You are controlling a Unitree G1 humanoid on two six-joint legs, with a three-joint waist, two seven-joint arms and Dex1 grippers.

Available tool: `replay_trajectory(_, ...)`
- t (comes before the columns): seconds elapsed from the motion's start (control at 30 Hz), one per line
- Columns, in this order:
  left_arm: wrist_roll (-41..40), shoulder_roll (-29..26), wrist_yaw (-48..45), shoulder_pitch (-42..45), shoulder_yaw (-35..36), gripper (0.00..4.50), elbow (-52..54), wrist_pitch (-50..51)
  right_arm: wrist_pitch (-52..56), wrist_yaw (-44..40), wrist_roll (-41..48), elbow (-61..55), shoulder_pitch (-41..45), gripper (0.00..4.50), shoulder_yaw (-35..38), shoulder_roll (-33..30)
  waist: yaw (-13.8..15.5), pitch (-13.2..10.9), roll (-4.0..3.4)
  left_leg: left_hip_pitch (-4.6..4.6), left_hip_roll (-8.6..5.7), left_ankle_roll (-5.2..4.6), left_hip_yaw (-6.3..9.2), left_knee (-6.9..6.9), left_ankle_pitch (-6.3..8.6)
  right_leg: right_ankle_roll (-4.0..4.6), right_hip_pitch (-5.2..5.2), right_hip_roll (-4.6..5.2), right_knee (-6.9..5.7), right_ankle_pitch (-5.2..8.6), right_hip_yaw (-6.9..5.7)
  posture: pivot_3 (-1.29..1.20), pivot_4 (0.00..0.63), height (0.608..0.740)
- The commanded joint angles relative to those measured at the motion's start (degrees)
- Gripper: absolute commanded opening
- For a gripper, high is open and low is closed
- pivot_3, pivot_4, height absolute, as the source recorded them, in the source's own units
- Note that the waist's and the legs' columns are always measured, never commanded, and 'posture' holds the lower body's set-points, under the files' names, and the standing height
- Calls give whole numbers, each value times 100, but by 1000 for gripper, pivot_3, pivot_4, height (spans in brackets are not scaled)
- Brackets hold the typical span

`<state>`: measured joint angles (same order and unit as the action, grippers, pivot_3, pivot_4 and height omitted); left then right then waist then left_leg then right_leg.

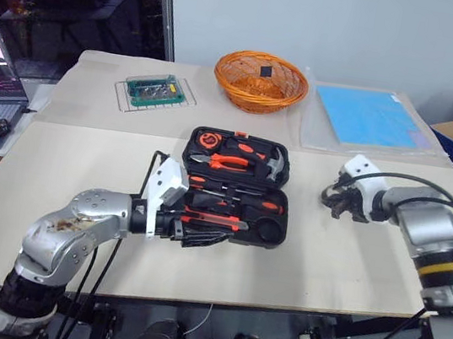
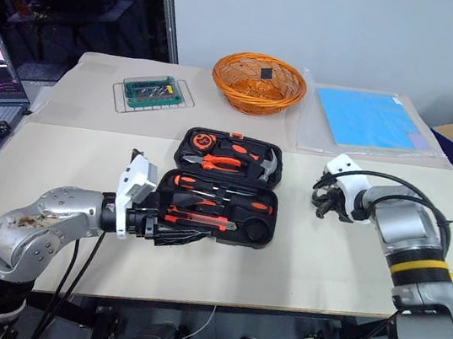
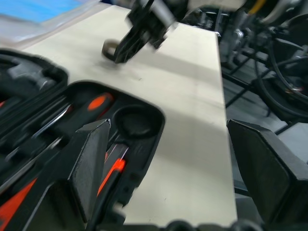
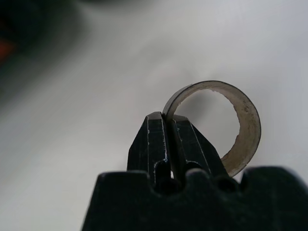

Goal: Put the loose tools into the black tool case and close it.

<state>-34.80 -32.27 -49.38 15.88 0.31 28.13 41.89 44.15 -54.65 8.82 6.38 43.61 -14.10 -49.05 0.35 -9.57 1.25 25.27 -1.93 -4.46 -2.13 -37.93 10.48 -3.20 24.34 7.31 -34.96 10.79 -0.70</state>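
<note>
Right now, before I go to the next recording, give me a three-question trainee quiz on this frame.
1. True or false: the black tool case is closed.
2. What does the right gripper pinch?
A. the tape roll
B. a screwdriver
C. the wicker basket
3. Fill in: the left gripper stands ____ at the case's near edge.

Key: 1 false, it lies open with tools in its recesses; 2 A, by the ring's wall; 3 open.
</note>
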Motion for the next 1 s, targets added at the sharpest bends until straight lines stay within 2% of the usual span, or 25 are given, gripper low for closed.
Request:
replay_trajectory(0.03, -59, -360, -244, -291, 257, 4145, 61, -210, 837, -205, 405, -1916, -302, 58, -30, -134, 12, 0, 0, -1, 1, 18, 0, 0, 10, 2, -1, 0, -1, 0, -1, 0, 150, 740)
replay_trajectory(0.1, -46, -582, -373, -343, 265, 4145, 20, -241, 1178, -153, 432, -2451, -398, 58, -279, -71, 15, 0, 0, -2, 7, 38, 2, 0, 22, 36, 0, 2, -2, 22, -2, 0, 150, 740)
replay_trajectory(0.23, -211, -841, -615, -309, 353, 4145, -82, -277, 1421, -104, 360, -3017, -617, 58, -792, -66, 49, 0, 1, -1, -3, 46, 1, 0, 27, 35, 5, 13, 2, 21, -6, 0, 150, 740)
replay_trajectory(0.43, -242, -1033, -798, -384, 347, 4145, -88, -347, 1535, 53, 296, -2994, -616, 58, -1070, 128, 35, -2, 5, -1, -6, 47, -1, 0, 27, 33, 7, 17, 4, 19, -4, 0, 150, 740)
replay_trajectory(0.63, -172, -988, -726, -434, 308, 4145, -52, -402, 1488, -47, 329, -2671, -683, 58, -1318, 246, 37, -2, 5, -1, -3, 47, 0, 0, 27, 34, 4, 13, 3, 20, -6, 0, 150, 740)
replay_trajectory(0.7, -172, -978, -688, -455, 302, 4145, -38, -407, 1425, -138, 330, -2641, -689, 743, -1379, 220, 37, -1, 6, -1, -3, 47, 0, 0, 27, 34, 5, 14, 7, 21, -8, 0, 150, 740)
replay_trajectory(0.77, -155, -982, -665, -469, 294, 4145, -49, -425, 1382, -245, 374, -2630, -682, 1103, -1392, 208, 42, -1, 6, -1, -3, 47, 1, 0, 27, 33, 6, 14, 7, 21, -10, 0, 150, 740)
replay_trajectory(0.83, -154, -970, -596, -465, 304, 4145, -83, -393, 1283, -270, 365, -2634, -648, 1808, -1339, 196, 42, -1, 6, -1, -3, 47, 1, 0, 27, 33, 6, 14, 7, 21, -11, 0, 150, 740)
replay_trajectory(0.87, -167, -945, -531, -431, 307, 4145, -123, -345, 1337, -378, 576, -2716, -631, 2117, -1083, 173, 39, -1, 6, -1, -3, 47, 1, 0, 27, 33, 5, 13, 6, 22, -11, 0, 150, 740)
replay_trajectory(1.0, -132, -872, -385, -303, 304, 4145, -380, -332, 1373, -624, 1147, -2998, -641, 2117, -346, 131, 37, -5, 10, 0, -3, 46, 1, 2, 27, 31, 4, 13, 5, 21, -10, 0, 150, 740)
